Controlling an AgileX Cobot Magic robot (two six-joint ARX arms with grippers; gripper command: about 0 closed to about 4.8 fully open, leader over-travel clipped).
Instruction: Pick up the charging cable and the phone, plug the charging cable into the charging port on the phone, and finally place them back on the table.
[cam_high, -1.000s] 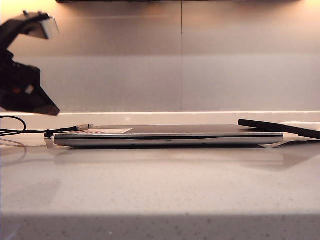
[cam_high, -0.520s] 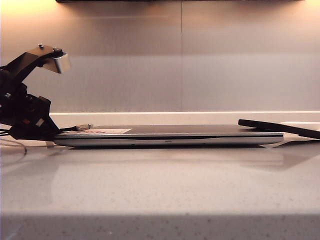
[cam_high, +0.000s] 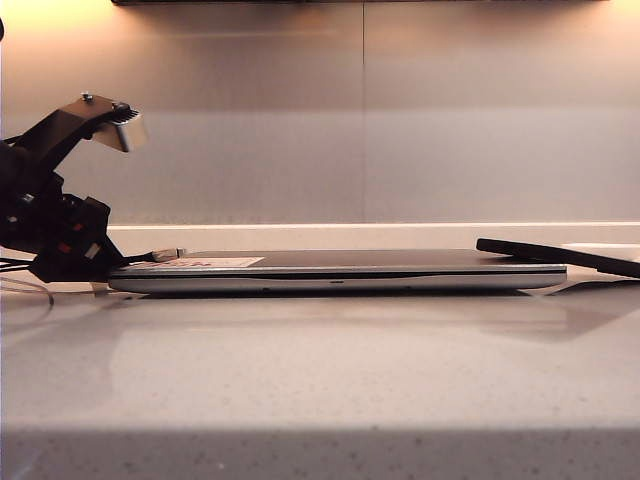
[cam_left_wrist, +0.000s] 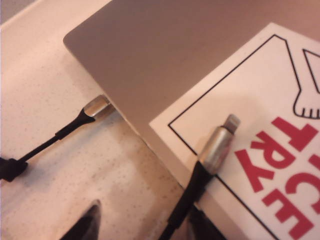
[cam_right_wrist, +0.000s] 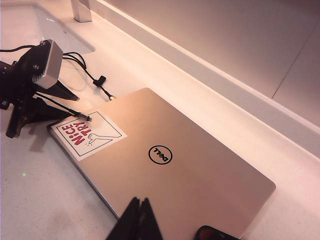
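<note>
**Left arm low over the cable plug**

On the tabletop (cam_high: 320, 380), the phone (cam_high: 560, 257) leans on the laptop (cam_right_wrist: 170, 165). My left end effector (cam_left_wrist: 142, 220) is about half open, empty, over the charging cable (cam_left_wrist: 215, 150); a glancing close could flick it away. Right end effector (cam_right_wrist: 136, 222): closed, empty.

Kitchen: countertop (cam_high: 320, 380), sink (cam_right_wrist: 30, 30), faucet (cam_right_wrist: 81, 11).

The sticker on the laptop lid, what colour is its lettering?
Red lettering on a white sticker with a thin black border, clearest in the left wrist view.
</note>
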